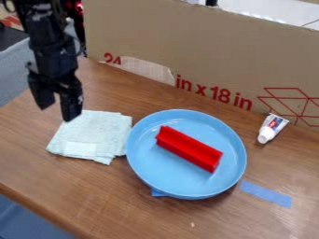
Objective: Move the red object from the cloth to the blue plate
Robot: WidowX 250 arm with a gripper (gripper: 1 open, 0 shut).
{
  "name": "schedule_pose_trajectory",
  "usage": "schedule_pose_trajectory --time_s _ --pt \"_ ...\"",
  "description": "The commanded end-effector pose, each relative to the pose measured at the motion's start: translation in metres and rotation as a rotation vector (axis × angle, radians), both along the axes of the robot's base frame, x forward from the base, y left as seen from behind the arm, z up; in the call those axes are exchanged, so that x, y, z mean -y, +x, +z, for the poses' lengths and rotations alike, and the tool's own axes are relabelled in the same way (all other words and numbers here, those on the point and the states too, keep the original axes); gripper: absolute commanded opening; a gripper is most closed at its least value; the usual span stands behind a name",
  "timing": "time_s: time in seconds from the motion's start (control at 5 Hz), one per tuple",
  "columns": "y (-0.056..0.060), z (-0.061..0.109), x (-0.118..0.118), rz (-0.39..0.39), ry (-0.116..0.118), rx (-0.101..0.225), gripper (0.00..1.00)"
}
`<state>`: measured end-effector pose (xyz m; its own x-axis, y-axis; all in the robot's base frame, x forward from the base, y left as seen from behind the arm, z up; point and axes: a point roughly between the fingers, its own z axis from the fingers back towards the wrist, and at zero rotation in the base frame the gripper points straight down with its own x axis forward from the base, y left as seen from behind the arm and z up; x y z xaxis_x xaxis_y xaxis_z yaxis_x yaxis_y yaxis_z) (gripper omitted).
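Wooden table [144,218] holds blue plate [148,168] before a cardboard box [174,45]

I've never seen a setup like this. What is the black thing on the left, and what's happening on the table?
The black thing is a robot arm, ending in a gripper whose fingers are spread open, holding nothing. One camera, looking down at the wooden table from outside the arm, took all the pictures.

Near the gripper lies a pale cloth. Beside it, a blue plate carries a red block. The arm has been moving near the cloth, and the block has stayed on the plate. Behind stand a cardboard box and a small white tube.
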<state>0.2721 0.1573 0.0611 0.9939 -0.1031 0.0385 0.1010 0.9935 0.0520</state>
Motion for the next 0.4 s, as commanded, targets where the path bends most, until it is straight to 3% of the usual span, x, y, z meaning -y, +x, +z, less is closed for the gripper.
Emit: schedule_pose_trajectory --time_s 0.0,0.2 --pt "0.028 0.008 -0.015 0.035 0.041 0.030 1.00" --pt "0.024 0.020 -0.009 0.024 0.044 0.017 1.00"
